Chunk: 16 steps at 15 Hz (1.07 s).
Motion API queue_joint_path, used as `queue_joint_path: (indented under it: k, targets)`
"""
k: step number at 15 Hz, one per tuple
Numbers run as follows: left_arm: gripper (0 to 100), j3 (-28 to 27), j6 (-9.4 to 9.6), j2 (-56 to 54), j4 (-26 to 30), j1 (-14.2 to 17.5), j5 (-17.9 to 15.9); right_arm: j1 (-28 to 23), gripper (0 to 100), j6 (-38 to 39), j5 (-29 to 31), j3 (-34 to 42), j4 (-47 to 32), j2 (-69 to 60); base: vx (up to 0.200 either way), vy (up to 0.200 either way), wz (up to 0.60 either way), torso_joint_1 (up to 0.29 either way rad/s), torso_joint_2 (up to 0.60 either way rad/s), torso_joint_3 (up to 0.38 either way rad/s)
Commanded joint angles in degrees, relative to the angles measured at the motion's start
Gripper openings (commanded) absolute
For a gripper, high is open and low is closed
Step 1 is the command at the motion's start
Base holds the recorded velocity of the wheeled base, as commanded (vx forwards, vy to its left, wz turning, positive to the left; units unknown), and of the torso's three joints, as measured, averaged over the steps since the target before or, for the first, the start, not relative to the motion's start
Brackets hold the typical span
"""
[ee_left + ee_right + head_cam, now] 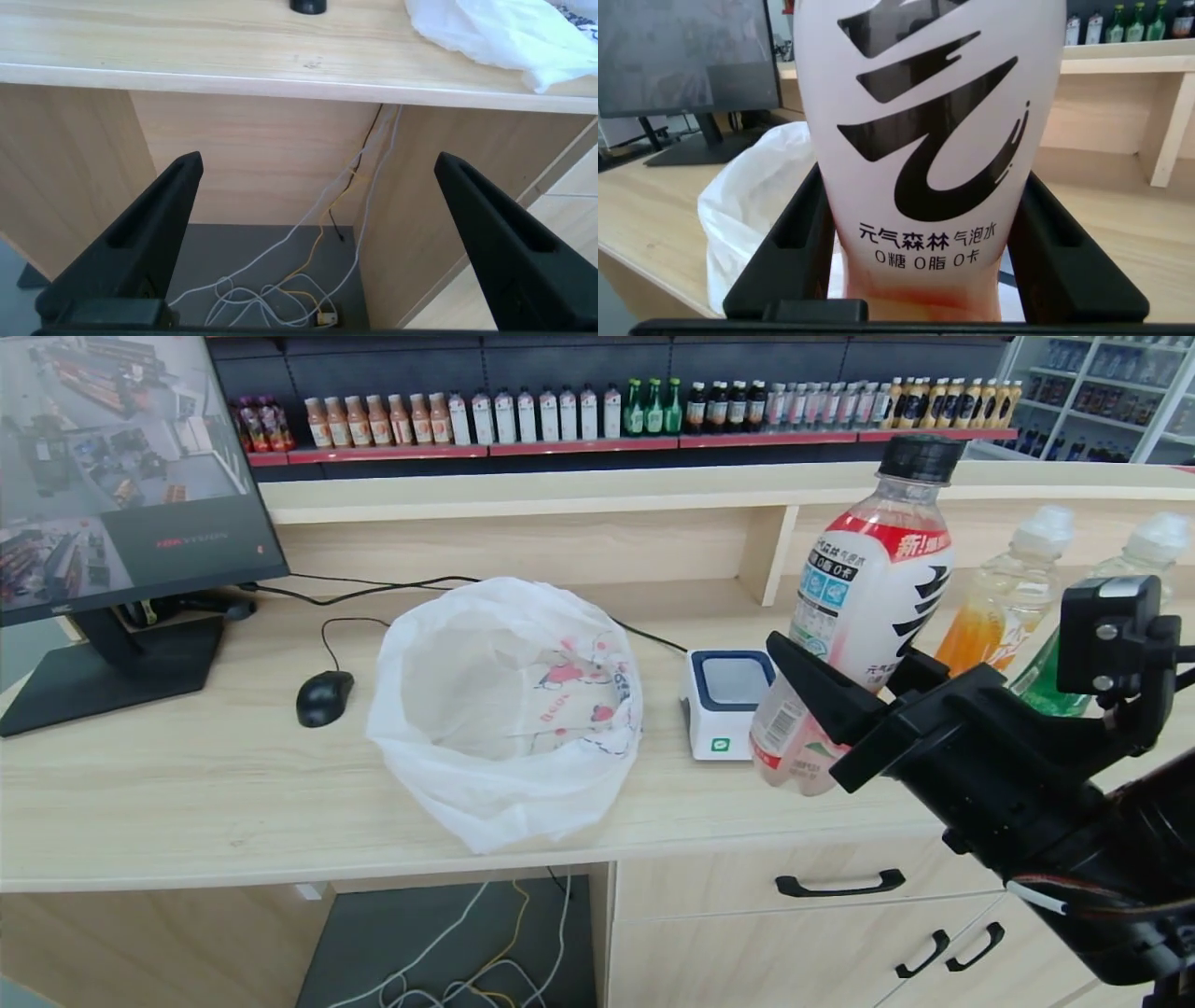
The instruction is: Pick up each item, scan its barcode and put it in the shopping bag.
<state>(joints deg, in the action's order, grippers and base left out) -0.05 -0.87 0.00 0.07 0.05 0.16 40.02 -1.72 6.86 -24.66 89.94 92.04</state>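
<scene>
Holding the pink bottle (868, 597) almost upright, the right gripper (864, 695) pinches its lower body between both fingers, just beside the scanner (724, 705) on the counter (187, 784). Its barcode seems turned toward the scanner (the angle is poor). The shopping bag (509, 709) stands open near the scanner. The left gripper (318, 233), fingers spread wide, hangs in front of the counter edge.

A pale pink bottle (868, 579) with a black cap and a black-brushed white label is held upright by the right gripper (929, 266), just beside the white scanner (726, 702). The white shopping bag (509, 709) is set open left of the scanner. An orange-drink bottle (999, 607) and a green bottle (1041, 686) are stood behind.
</scene>
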Motion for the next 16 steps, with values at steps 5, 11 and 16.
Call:
queue_joint_path:
  k: [5, 11, 16]
  targets:
    - [100, 0.0, 0.16, 0.0, 0.0, 0.0, 0.0, -0.5, 0, -1.4, 0.3, -0.7, 0.1, -0.5, 0.0, 0.04, 0.0, 0.0, 0.0, 0.0]
    - [100, 0.0, 0.16, 0.0, 0.0, 0.0, 0.0, -1.2, 0, -10.3, -0.8, 0.1, 0.1, -1.9, 0.0, 0.0, 0.0, 0.0, 0.0, 0.0]
    - [100, 0.0, 0.16, 0.0, 0.0, 0.0, 0.0, -2.1, 0, -19.1, -9.9, -5.9, 0.1, 6.5, 0.0, 0.0, 0.0, 0.0, 0.0, 0.0]
